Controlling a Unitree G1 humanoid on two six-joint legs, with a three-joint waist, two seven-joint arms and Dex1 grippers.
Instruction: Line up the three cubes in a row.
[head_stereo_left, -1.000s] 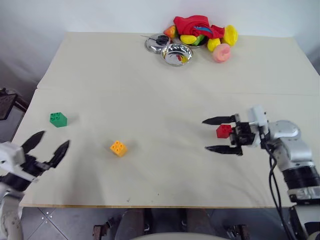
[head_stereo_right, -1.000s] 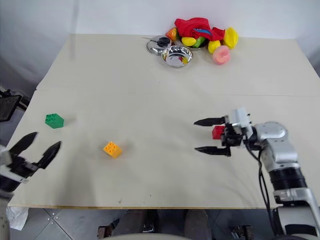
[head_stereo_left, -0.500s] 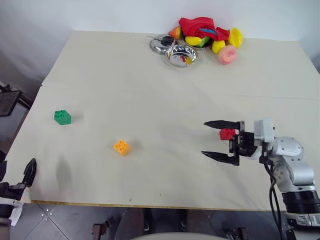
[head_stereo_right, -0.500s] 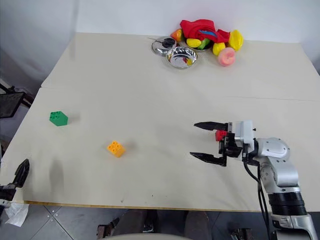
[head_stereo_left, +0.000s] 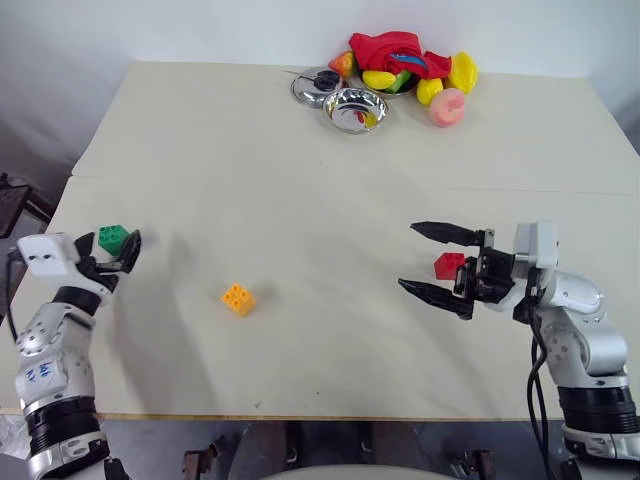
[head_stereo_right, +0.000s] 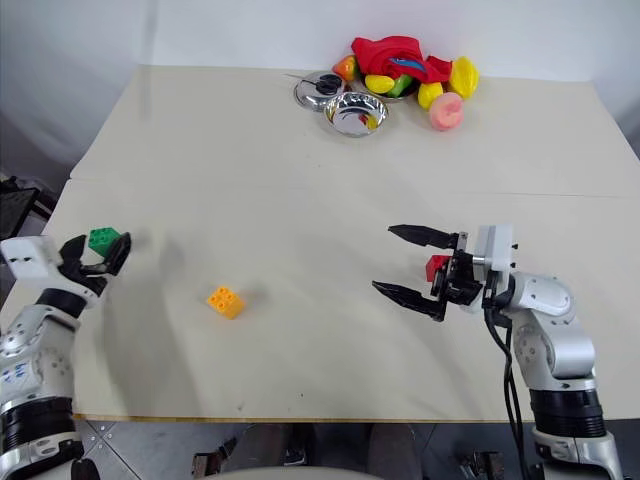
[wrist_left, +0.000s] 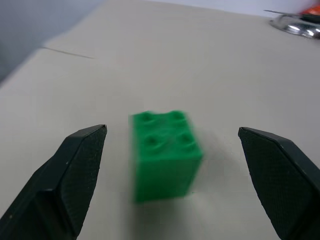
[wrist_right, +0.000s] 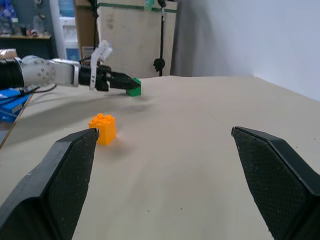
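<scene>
A: We see the green cube (wrist_left: 165, 152) smeared by blur in the left wrist view, and the steel bowl (wrist_left: 298, 26) there is cut off by the edge.

B: From the head, the right gripper (head_stereo_left: 432, 260) covers part of the red cube (head_stereo_left: 448, 265); whether they touch, we cannot tell.

Glossy plastic green cube (wrist_left: 165, 152), matt smooth table (head_stereo_left: 300, 180), shiny steel bowls (head_stereo_left: 352, 108), red cloth (head_stereo_left: 385, 48).
</scene>
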